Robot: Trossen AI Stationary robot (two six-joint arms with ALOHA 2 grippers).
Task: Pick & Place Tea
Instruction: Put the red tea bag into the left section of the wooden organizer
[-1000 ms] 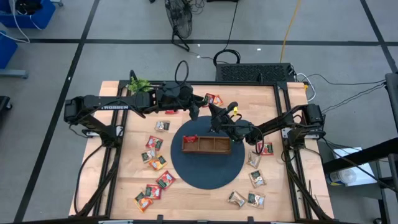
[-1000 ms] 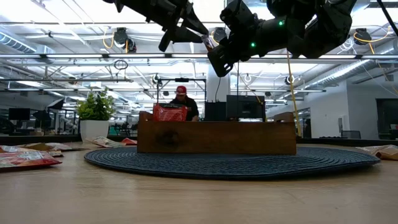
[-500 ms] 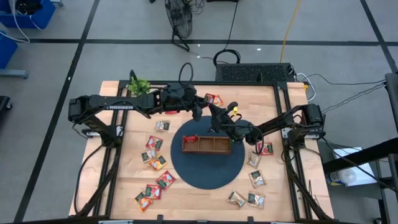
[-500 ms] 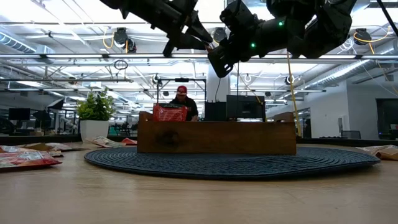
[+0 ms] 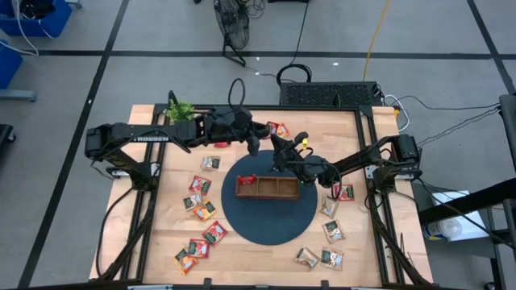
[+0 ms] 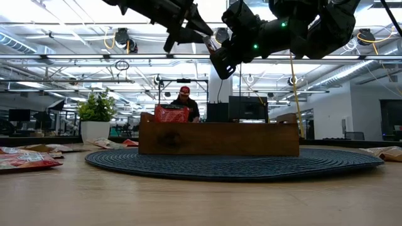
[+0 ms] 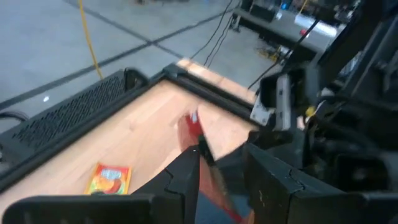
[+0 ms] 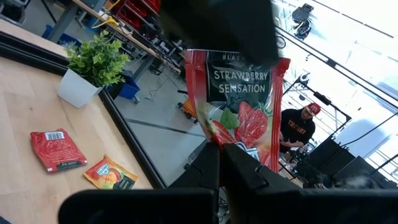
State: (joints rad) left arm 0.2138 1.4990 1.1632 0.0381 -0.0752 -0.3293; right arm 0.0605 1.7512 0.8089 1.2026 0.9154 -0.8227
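A red tea sachet [image 8: 242,99] printed "Strawberry Sensation" is held in the air over the far rim of the round mat by my right gripper [image 8: 222,158], which is shut on it. My left gripper [image 7: 221,174] is open. Its fingers stand on either side of the sachet's other end [image 7: 191,129]; whether they touch it I cannot tell. In the high view the two grippers, left [image 5: 251,142] and right [image 5: 276,153], meet just beyond the wooden tray [image 5: 268,187]. Another red sachet [image 6: 171,113] stands in the tray's left compartment. My right gripper pinches the red sachet by one edge [image 8: 225,142] between its two fingers. The sachet stands straight out past the fingertips, lifted clear of the table and flat-on in the right wrist view. My left gripper's dark body hides the sachet's far edge.
The tray sits on a dark round mat [image 5: 270,219]. Several sachets lie on the table's left [image 5: 197,193], several more on its right [image 5: 330,234], and a few by the far edge [image 5: 278,127]. A potted plant [image 5: 181,109] stands at the far left. A person [image 6: 183,100] is seated beyond the table.
My left gripper went a little toward my right gripper, then drew back by about the same amount, staying high above the table. The red sachet stayed where it was.
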